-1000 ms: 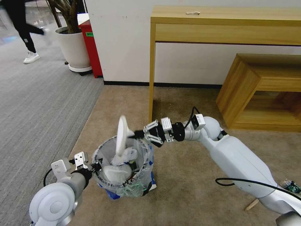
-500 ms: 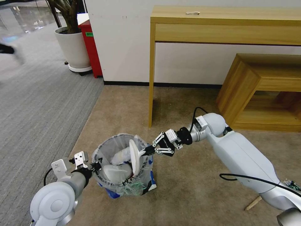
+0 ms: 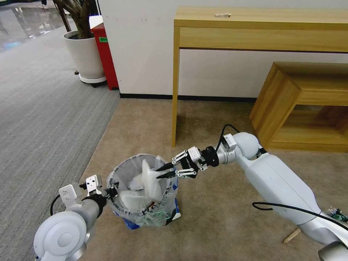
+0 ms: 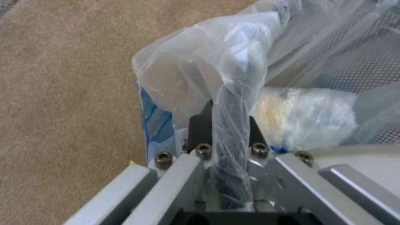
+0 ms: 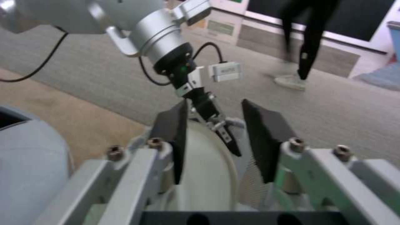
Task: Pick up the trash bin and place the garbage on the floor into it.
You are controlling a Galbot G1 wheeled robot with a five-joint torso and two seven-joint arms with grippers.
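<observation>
Head view: at seven o'clock the left gripper (image 3: 110,191) clamped the trash bin (image 3: 143,195) rim; centre, the right gripper (image 3: 164,172) — fingers spread, empty — hung beside a white slipper (image 3: 150,179) standing on end inside. Propped so, it might tip out.

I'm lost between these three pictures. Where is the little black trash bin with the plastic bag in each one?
Head view: trash bin low, left of centre, on the beige carpet.
Left wrist view: its bag-wrapped rim runs up the middle, mesh wall beside it.
Right wrist view: a patch of mesh wall shows low between the dark fingers.
Shared landmark: the left gripper, clamped on the bin's rim.
</observation>
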